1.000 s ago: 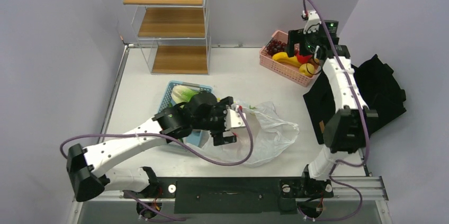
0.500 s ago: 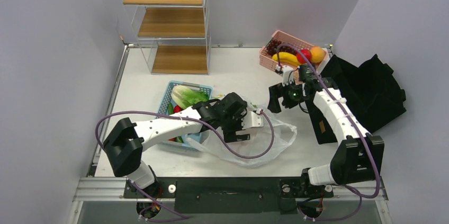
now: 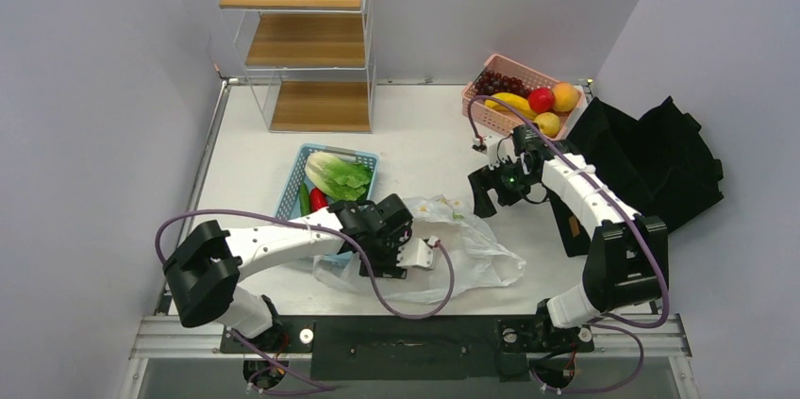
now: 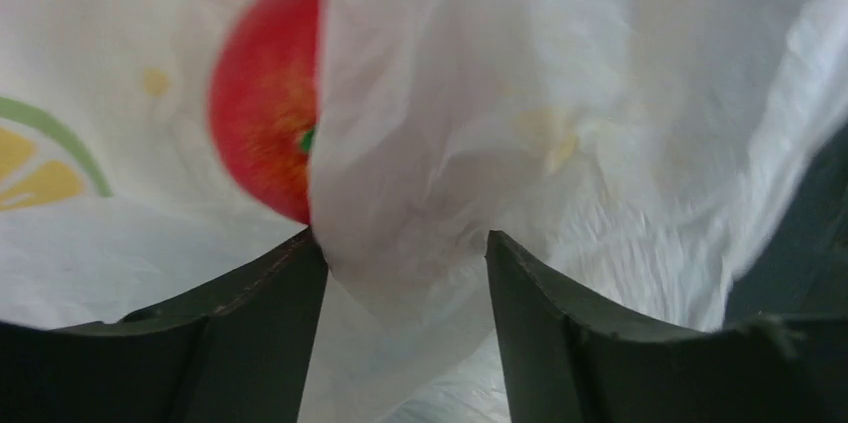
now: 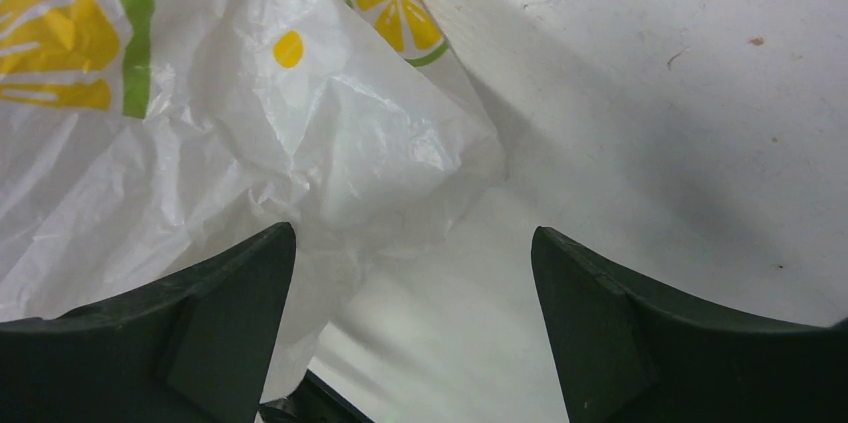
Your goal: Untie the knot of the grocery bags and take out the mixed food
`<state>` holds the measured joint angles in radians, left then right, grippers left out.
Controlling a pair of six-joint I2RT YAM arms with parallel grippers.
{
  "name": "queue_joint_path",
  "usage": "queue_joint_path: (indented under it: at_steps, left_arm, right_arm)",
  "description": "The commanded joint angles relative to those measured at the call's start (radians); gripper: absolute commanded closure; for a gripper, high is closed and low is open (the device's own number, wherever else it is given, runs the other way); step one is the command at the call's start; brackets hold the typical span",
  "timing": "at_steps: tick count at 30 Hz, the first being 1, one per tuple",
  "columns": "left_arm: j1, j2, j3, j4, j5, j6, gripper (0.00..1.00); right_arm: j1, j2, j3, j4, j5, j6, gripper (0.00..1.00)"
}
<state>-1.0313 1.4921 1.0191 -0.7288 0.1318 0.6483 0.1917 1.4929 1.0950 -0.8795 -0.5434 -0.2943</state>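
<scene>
1. Left fingers (image 4: 270, 313): half open. A bunched fold of the bag (image 4: 560, 93) sits between them and touches both inner faces. I cannot tell whether it is firmly held.
2. Apple (image 4: 265, 108): red, inside the bag, just beyond the left-hand finger and half hidden behind the fold.
3. Right fingers (image 5: 230, 293): spread wide, holding nothing, low over the counter (image 5: 650, 93).
4. Bag, seen from the right fingers: a crumpled corner with lemon-slice prints lies ahead of the left-hand finger and reaches into the gap. Bare counter is ahead of the right-hand finger.
5. Bag overall: flat on the counter between the two sets of fingers, its near-left part under the left ones.
6. Blue basket (image 3: 294, 173): beyond and left of the left fingers, holding a lettuce (image 3: 338, 173).
7. Pink basket (image 3: 483, 118): beyond the right fingers, holding fruit.
8. Black tote (image 3: 660, 154): right of the right fingers.
9. Shelf (image 3: 292, 41): well beyond the left fingers.
</scene>
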Motion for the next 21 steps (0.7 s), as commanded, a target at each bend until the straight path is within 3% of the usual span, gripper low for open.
queue_joint_path:
  at_steps: [1, 5, 7, 9, 12, 14, 21]
  left_arm:
    - [-0.012, -0.047, -0.091, 0.019, -0.036, 0.063, 0.51]
    - [-0.026, -0.063, -0.175, 0.098, -0.071, 0.098, 0.64]
    - [-0.041, -0.083, -0.215, 0.157, -0.086, 0.097, 0.64]
    - [-0.043, -0.122, -0.213, 0.162, -0.062, 0.067, 0.59]
    - [-0.010, -0.239, -0.143, 0.158, 0.087, 0.003, 0.38]
    - [-0.004, -0.302, -0.101, 0.172, 0.148, -0.049, 0.30]
    - [-0.008, -0.317, 0.007, 0.243, 0.144, -0.202, 0.25]
  right_arm:
    - [0.014, 0.007, 0.001, 0.014, 0.061, -0.032, 0.17]
    - [0.022, 0.025, 0.002, 0.018, 0.074, -0.027, 0.17]
    - [0.024, 0.028, 0.003, 0.022, 0.074, -0.020, 0.18]
    - [0.024, 0.027, 0.007, 0.026, 0.071, -0.011, 0.18]
    - [0.025, 0.017, 0.021, 0.025, 0.049, 0.006, 0.18]
    - [0.026, 0.009, 0.032, 0.026, 0.035, 0.018, 0.18]
    - [0.028, -0.005, 0.072, 0.021, 0.007, 0.055, 0.18]
